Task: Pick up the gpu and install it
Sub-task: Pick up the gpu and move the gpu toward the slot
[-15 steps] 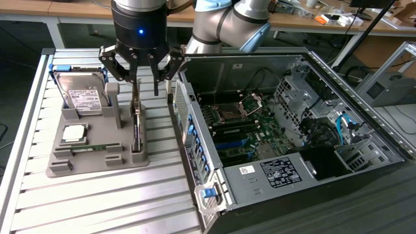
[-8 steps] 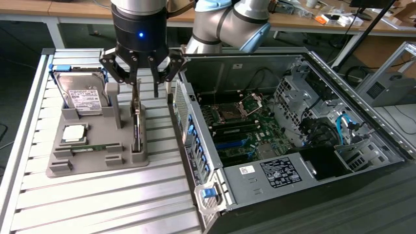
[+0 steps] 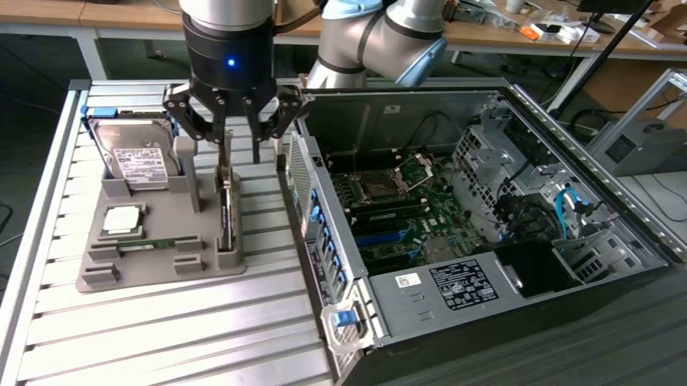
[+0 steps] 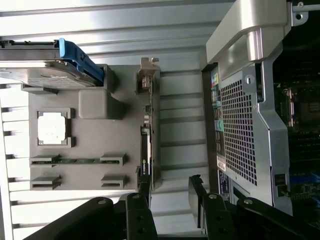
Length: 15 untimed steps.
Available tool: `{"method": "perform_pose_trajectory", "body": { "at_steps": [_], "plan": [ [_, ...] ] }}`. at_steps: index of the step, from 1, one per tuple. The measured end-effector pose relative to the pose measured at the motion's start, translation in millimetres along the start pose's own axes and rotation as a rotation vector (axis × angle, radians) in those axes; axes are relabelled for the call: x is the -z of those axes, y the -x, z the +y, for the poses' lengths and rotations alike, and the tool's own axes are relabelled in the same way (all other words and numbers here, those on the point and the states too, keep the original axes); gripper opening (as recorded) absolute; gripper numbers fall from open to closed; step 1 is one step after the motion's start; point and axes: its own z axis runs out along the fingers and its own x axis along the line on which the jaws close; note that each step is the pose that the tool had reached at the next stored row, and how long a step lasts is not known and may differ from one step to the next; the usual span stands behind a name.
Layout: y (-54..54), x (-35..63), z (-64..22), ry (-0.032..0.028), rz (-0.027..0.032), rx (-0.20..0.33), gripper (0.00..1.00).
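Exterior view: gripper [image 3: 225, 121] hung over gpu [image 3: 224, 213], jaws spread wide, nothing gripped. Card stood on edge in grey fixture [image 3: 161, 272] slot, top edge offered for pinch. Open PC case [image 3: 462, 201] placed just beside.

Wrist view: gpu [image 4: 146, 145] seen edge-on, fingertips apart near its end.

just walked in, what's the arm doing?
The arm's gripper hangs over the gray tray next to the open PC case, with its fingers open and nothing held. It is nearest the gpu, which stands on edge in its tray slot and is not yet picked up. The hard drive, CPU and memory stick sit in the same tray.
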Motion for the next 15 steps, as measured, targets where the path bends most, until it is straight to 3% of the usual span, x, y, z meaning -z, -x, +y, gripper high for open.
{"method": "perform_pose_trajectory", "body": {
  "at_steps": [15],
  "plan": [
    [-5.6, -9.3, -0.8, 0.0002, 0.0001, 0.0, 0.44]
  ]
}}
